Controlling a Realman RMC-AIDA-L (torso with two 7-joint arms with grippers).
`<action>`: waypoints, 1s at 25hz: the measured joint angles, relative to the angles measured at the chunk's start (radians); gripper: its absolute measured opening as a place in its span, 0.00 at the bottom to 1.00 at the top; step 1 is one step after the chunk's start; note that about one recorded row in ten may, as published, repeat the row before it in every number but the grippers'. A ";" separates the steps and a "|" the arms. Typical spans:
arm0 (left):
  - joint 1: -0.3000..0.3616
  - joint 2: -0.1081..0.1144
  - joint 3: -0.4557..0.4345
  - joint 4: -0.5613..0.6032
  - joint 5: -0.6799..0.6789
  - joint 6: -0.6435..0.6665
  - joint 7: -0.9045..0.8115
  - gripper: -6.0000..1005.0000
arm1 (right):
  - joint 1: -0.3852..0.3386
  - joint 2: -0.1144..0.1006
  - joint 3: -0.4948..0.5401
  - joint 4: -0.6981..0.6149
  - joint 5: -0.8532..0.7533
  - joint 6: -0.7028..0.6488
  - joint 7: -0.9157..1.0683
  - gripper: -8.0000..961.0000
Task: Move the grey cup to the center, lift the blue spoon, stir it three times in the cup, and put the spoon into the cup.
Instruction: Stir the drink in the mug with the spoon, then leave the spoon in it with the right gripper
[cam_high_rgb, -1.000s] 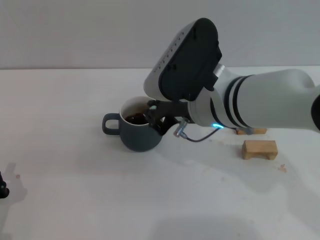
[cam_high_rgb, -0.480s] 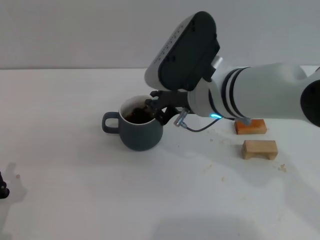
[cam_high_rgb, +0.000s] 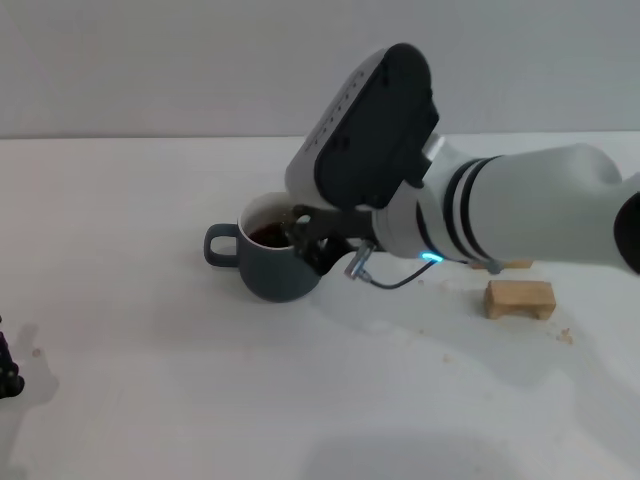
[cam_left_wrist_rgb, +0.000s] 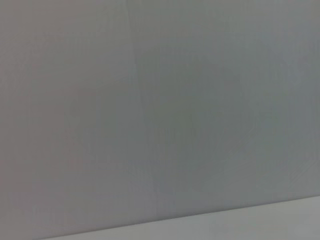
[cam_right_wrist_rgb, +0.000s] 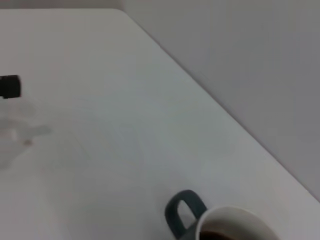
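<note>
The grey cup (cam_high_rgb: 277, 262) stands near the middle of the table, handle toward my left, with dark liquid inside. It also shows in the right wrist view (cam_right_wrist_rgb: 220, 226). My right gripper (cam_high_rgb: 303, 236) hangs over the cup's right rim, dipping into its mouth. The blue spoon is hidden; I cannot see it in any view. My left gripper (cam_high_rgb: 6, 368) is parked at the table's near left edge, and also shows in the right wrist view (cam_right_wrist_rgb: 10, 86). The left wrist view shows only a grey wall and a strip of white table.
A pale wooden block (cam_high_rgb: 519, 298) lies to the right of the cup. A second block (cam_high_rgb: 503, 264) peeks out from under my right forearm. Small crumbs lie near the blocks. The table (cam_high_rgb: 150, 400) is white.
My right gripper dipped slightly over the cup's right rim. The forearm covers the orange block again. The cup has not moved.
</note>
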 joint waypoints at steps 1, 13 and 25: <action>-0.001 0.000 0.001 0.000 0.000 0.000 0.000 0.00 | 0.003 0.001 -0.005 -0.001 0.000 -0.002 0.000 0.14; 0.002 0.000 0.000 0.000 0.000 -0.001 0.000 0.00 | 0.015 0.000 -0.032 -0.030 -0.003 -0.119 -0.006 0.15; 0.003 0.002 -0.001 0.002 -0.002 0.001 0.002 0.00 | -0.050 -0.002 -0.031 -0.010 -0.069 -0.192 -0.001 0.34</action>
